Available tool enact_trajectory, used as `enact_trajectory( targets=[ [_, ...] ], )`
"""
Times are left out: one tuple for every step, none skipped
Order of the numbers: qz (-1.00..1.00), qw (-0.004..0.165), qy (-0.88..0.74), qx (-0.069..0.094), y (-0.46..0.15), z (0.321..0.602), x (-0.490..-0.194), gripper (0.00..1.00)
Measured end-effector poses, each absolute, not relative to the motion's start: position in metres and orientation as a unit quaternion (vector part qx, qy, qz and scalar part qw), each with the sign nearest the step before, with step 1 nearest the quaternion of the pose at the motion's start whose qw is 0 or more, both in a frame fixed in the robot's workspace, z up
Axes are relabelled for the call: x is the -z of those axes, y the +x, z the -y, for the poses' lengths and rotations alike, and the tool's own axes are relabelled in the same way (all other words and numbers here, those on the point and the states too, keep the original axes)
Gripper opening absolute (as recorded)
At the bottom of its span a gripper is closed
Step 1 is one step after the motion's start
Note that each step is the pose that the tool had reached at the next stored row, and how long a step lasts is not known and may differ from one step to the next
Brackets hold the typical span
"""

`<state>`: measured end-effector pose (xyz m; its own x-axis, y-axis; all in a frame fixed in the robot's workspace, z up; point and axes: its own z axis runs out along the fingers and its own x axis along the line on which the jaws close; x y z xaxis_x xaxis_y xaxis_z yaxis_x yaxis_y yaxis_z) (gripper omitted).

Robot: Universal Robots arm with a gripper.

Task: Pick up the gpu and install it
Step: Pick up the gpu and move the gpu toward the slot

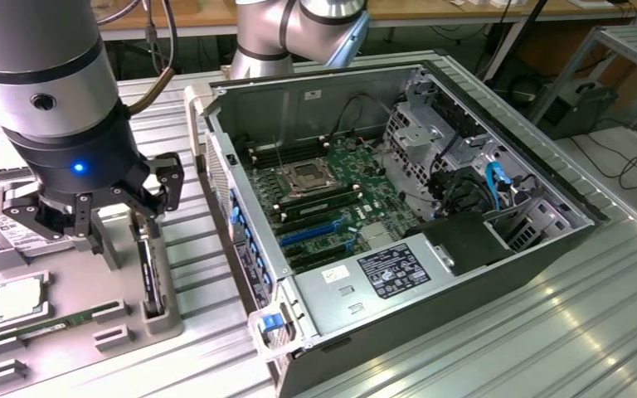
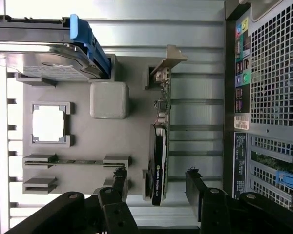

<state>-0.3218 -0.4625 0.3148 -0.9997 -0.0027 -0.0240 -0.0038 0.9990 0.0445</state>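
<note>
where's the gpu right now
The gpu stands on edge at the side of the grey tray nearest the computer case, on the exterior view's left, directly below the open gripper.

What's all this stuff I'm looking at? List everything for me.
computer case: one, grey, open, on the metal table
motherboard: one, green, inside the case
power supply: one, silver, inside the case
parts tray: one, grey, beside the case
gpu: one, green and black, standing on edge in the tray
hard drive: one, silver, blue clip, in the tray
processor chip: one, silver, in the tray
RAM stick: one, green, in the tray
robot arm: one, silver and black
gripper: one, black, open over the gpu
</note>
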Motion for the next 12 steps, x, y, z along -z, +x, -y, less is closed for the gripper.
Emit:
enact_trajectory(
  targets=[
    [-1.000,0.012,-0.002,-0.022,-0.3217,0.4627,-0.3145,0.60],
    [-1.000,0.012,-0.002,-0.022,-0.3217,0.4629,-0.3142,0.60],
    [-1.000,0.012,-0.002,-0.023,-0.3217,0.4631,-0.3139,0.60],
    [-1.000,0.012,-0.002,-0.023,-0.3217,0.4633,-0.3136,0.60],
    [-1.000,0.012,-0.002,-0.023,-0.3218,0.4634,-0.3134,0.60],
    [-1.000,0.012,-0.002,-0.023,-0.3218,0.4635,-0.3132,0.60],
    [-1.000,0.012,-0.002,-0.023,-0.3218,0.4636,-0.3126,0.60],
    [-1.000,0.012,-0.002,-0.023,-0.3218,0.4637,-0.3122,0.60],
    [-1.000,0.012,-0.002,-0.023,-0.3218,0.4638,-0.3117,0.60],
    [-1.000,0.012,-0.002,-0.023,-0.3218,0.4639,-0.3111,0.60],
    [-1.000,0.012,-0.002,-0.023,-0.3218,0.4640,-0.3107,0.60],
    [-1.000,0.012,-0.002,-0.023,-0.3217,0.4640,-0.3103,0.60]
  ],
)
